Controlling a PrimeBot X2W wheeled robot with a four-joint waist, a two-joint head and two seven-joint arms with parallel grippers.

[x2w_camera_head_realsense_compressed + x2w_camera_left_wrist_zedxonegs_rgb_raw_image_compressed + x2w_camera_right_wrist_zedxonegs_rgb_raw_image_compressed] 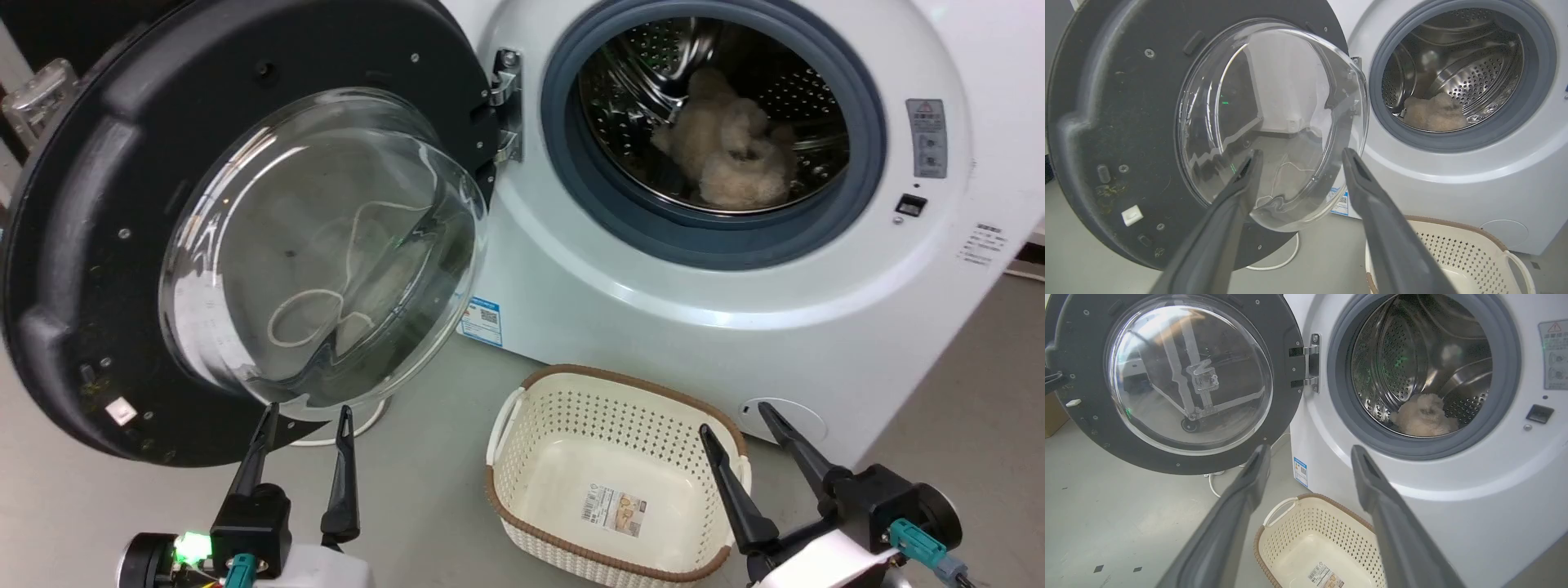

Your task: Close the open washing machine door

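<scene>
The left gripper (309, 408) has its two long dark fingers spread with nothing between them. The tips lie just under the lower edge of the washing machine door (98, 204), and I cannot tell whether they touch it. The right gripper (735, 418) is likewise splayed and empty, over the right rim of the basket (612, 374) and close to the machine's front (653, 286).

The door stands swung wide open to the left, hung on a metal hinge (508, 106) at its right edge. Its bottom rim hangs clear above the floor (424, 490). Bare grey floor lies open between the grippers, left of the basket and under the door.

The door is a broad matte black ring, studded with small screws, around a bulging clear glass bowl (326, 245) that is smooth and glossy. The round opening has a grey rubber ring (571, 163) around a perforated steel drum (800, 90), in which a fluffy cream bundle (731, 151) lies. The basket is cream plastic, pierced with holes, with a brown woven-look rim.
</scene>
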